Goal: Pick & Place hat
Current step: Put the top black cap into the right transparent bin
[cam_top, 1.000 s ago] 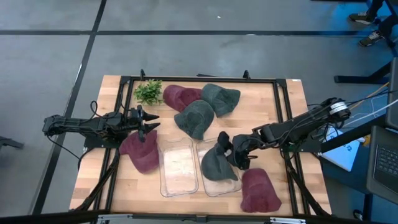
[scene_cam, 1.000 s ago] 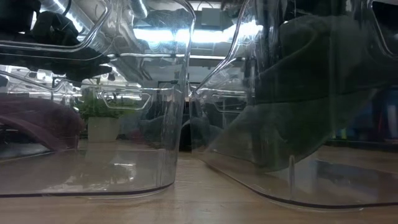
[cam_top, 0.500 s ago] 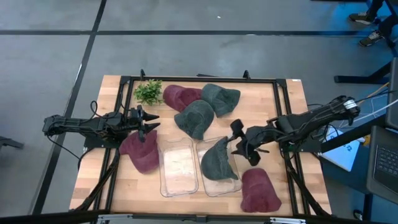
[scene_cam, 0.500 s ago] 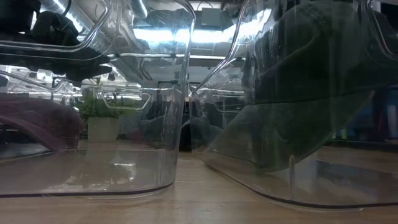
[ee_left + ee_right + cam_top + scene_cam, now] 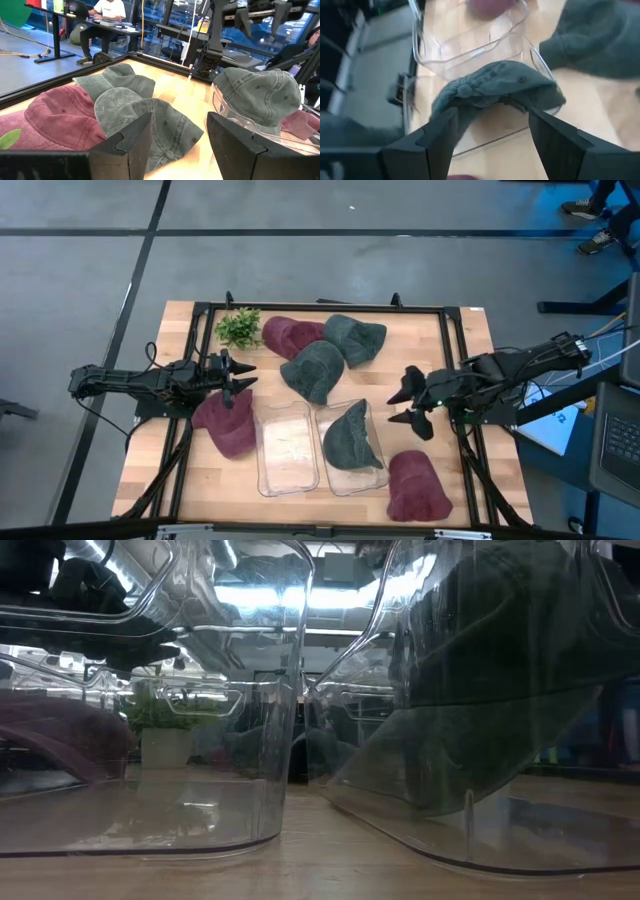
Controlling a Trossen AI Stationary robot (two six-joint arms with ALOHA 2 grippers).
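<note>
- Now we judge the placing step done: the green hat lies in the right clear bin, partly draped over its rim.
- Our right gripper hangs just beside that bin, fingers spread apart and holding nothing.
- Our left gripper waits above the maroon hat, fingers parted and empty.
- Next we would pick another hat, perhaps that maroon one, for the empty left bin.
</note>
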